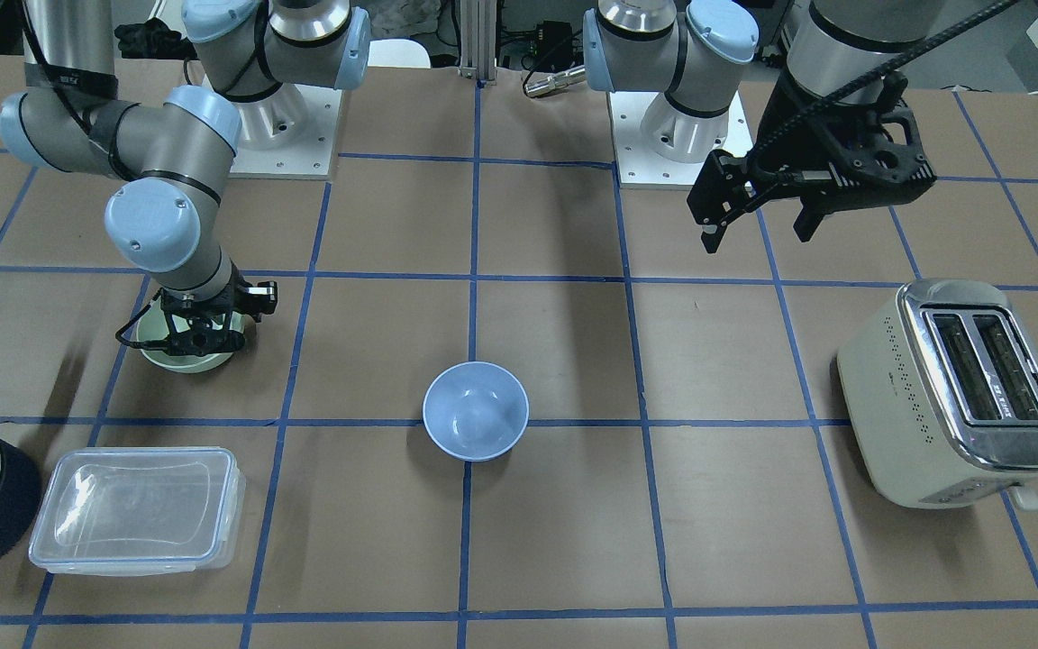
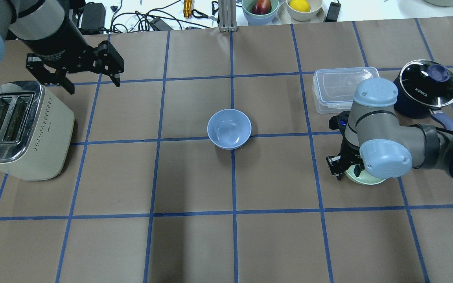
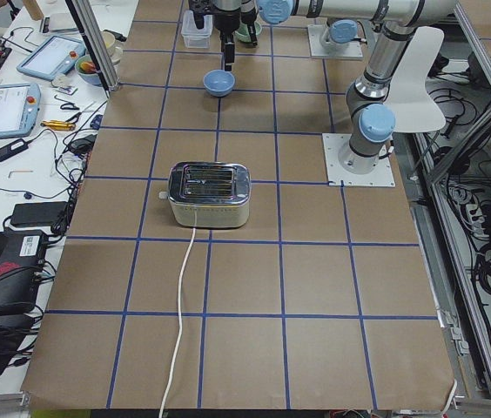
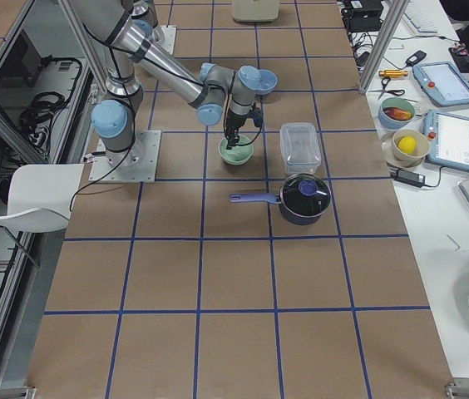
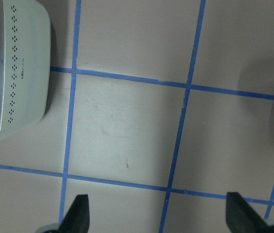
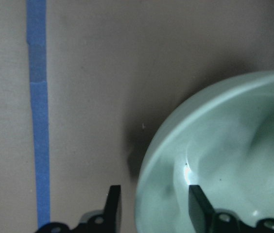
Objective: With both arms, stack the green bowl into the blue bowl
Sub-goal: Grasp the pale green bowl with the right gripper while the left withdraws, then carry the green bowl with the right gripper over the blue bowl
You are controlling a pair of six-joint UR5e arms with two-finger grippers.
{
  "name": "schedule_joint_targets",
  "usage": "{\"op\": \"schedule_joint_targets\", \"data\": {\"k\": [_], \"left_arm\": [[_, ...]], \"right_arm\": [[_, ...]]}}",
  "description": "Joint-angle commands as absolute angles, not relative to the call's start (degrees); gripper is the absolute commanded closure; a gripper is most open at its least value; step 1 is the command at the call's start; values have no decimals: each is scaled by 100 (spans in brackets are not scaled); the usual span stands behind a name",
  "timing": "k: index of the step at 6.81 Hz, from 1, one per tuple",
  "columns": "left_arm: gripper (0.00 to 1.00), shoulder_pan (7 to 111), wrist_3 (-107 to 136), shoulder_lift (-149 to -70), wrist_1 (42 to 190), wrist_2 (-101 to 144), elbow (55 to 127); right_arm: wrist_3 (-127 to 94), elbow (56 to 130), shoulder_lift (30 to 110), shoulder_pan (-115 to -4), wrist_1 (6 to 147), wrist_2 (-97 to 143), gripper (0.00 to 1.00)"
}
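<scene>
Overhead view, clock directions taken from the small round pale periwinkle-blue bowl [image 2: 229,129], which stands upright near the table's centre, mouth up; being round, it shows no long axis. The small round pale mint-green bowl [image 2: 364,180] stands at about 4 o'clock, well apart, also upright and mouth up. The right gripper [image 6: 154,206] is lowered over the green bowl, jaws parted and straddling its rim, one finger outside and one inside. The left gripper [image 2: 94,86] hangs at 10 o'clock above bare brown paper, jaws spread wide and holding nothing. A cream two-slot toaster [image 2: 26,129] lies at 9 o'clock.
</scene>
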State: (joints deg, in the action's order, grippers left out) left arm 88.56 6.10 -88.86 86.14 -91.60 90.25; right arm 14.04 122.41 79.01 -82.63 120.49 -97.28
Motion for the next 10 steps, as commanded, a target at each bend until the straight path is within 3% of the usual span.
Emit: {"op": "schedule_joint_targets", "data": {"k": [1,4,6,10], "left_arm": [[0,8851,255,-8745,8350,-9097,9387],[0,8772,-96,-8762,8367,-9097,9282],[0,8771,-88,-8754,8402,-9088,9316],[0,8780,-27,-8745,8411,-9079,9352]], "right_arm": [[1441,12050,7901,-8279,11804,-9703,100],[1380,11491,7919,-8427,11734,-9380,100],[315,10202,7753,-9251,10421,-9378,100],[-1682,6585,5587,-10719,8592,-9352,100]]}}
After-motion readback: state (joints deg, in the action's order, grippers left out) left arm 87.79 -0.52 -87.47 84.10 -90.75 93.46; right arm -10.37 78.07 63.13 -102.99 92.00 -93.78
